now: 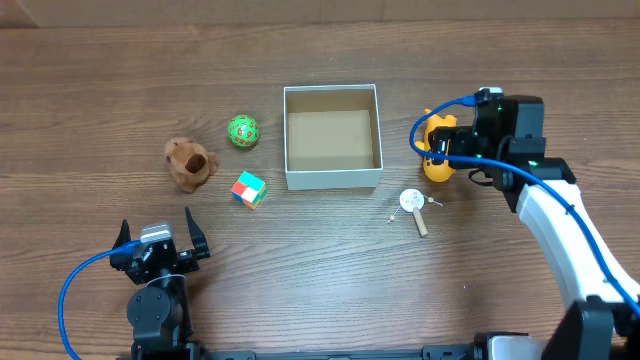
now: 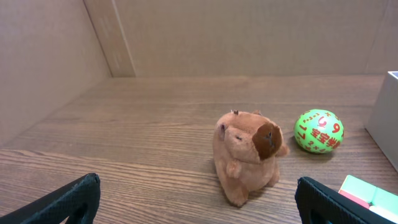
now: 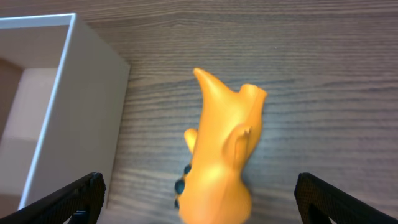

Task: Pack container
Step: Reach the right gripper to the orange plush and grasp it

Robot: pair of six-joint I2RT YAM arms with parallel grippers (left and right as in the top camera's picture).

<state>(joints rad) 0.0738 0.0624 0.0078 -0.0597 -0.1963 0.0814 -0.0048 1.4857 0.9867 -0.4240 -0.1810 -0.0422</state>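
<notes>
The overhead view looks straight down on the table (image 1: 320, 275), with the container (image 1: 332, 180) near mid-frame. The left wrist view sits low, well to the left of the container, and faces level across a plush toy (image 2: 247, 155) and a green ball (image 2: 318, 131); both also show overhead. The right wrist view looks steeply down, close on an orange toy (image 3: 221, 155) just beside the container's wall, apparently its right one.

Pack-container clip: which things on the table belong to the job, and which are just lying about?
Job:
- container
- orange toy, under the right gripper, jaws open
- likely to be packed: brown plush animal, green ball, colour cube

Lying about, or unclear:
- white disc with wooden stick, right of the container
</notes>
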